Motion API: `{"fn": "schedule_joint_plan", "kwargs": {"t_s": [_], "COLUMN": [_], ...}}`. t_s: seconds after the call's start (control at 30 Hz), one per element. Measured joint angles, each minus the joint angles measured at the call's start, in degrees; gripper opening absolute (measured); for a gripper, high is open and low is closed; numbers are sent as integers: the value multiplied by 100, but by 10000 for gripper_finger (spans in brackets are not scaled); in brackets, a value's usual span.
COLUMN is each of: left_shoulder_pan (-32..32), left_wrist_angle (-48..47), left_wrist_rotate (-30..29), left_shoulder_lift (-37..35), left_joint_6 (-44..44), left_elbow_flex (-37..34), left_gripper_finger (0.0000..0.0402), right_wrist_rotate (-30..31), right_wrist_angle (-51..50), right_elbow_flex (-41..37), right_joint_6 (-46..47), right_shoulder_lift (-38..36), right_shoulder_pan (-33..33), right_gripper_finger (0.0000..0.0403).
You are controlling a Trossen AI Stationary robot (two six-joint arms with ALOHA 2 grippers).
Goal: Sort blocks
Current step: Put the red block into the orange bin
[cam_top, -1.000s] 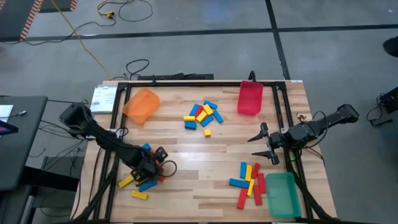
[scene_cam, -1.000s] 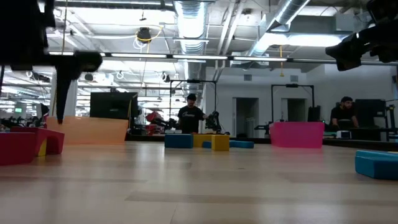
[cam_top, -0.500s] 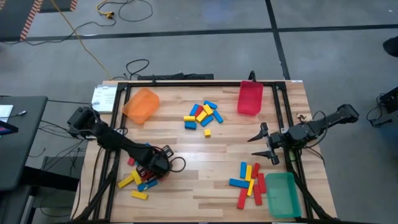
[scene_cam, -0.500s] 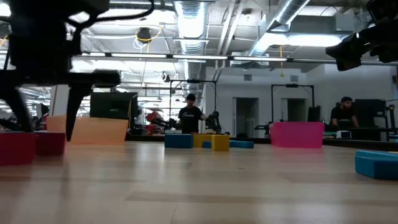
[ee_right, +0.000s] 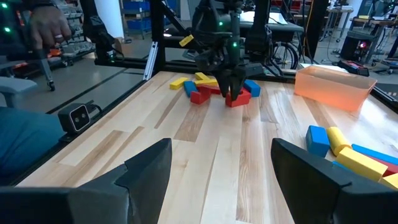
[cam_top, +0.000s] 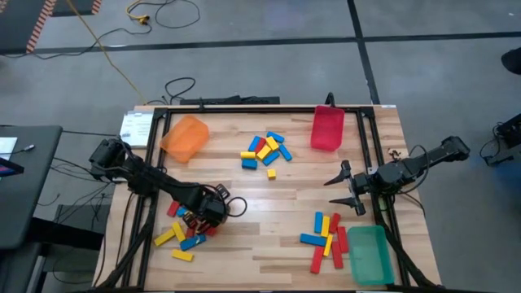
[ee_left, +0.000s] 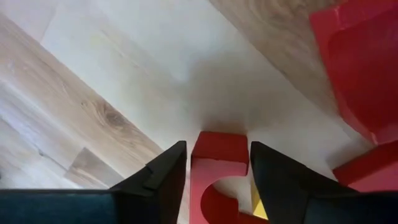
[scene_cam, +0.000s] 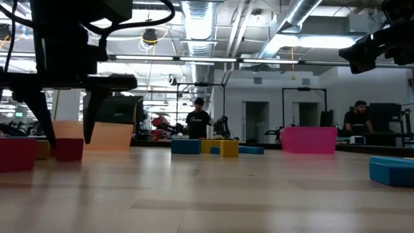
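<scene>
My left gripper [cam_top: 208,215] points down over the near-left cluster of red, blue and yellow blocks [cam_top: 183,236]. It is open, and its fingers [ee_left: 177,163] stand on either side of a small red block [ee_left: 219,152] with an arched cut-out that rests on the table. The low view shows the left gripper [scene_cam: 68,139] astride that red block [scene_cam: 68,149]. More blocks lie at the table's centre [cam_top: 264,150] and near right [cam_top: 326,236]. My right gripper [cam_top: 346,189] waits open at the right edge, above the table. My left gripper comes from above, pointing down, with one finger on each side of the small red block's end [ee_left: 219,144]. The block rests flat on the table. The gaps are very narrow, and I cannot tell whether the fingers touch its sides.
An orange bin [cam_top: 185,137] lies far left, a red bin [cam_top: 327,129] far right and a green bin [cam_top: 370,254] near right. A bigger red block [ee_left: 360,62] sits close beside the left gripper. Bare wood lies between the clusters.
My left gripper has moved toward the table's right edge across the near-left cluster and come down, ending with its fingers astride the small red block. My right arm has kept still.
</scene>
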Motion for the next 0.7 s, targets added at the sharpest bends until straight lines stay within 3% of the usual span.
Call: {"fn": "schedule_joint_plan", "kwargs": {"t_s": [0.4,0.7], "left_shoulder_pan": [18,13], "left_wrist_angle": [38,61], "left_wrist_rotate": [210,-98], "left_shoulder_lift": [0,6], "left_joint_6": [-155,-420], "left_elbow_flex": [-70,-200], "left_gripper_finger": [172,128], "right_wrist_rotate": [0,0], "right_wrist_angle": [0,0], "right_elbow_flex": [0,0], "right_joint_6": [0,0], "right_shoulder_lift": [-1,-1], "right_shoulder_pan": [0,-2], "right_gripper_finger": [290,290]}}
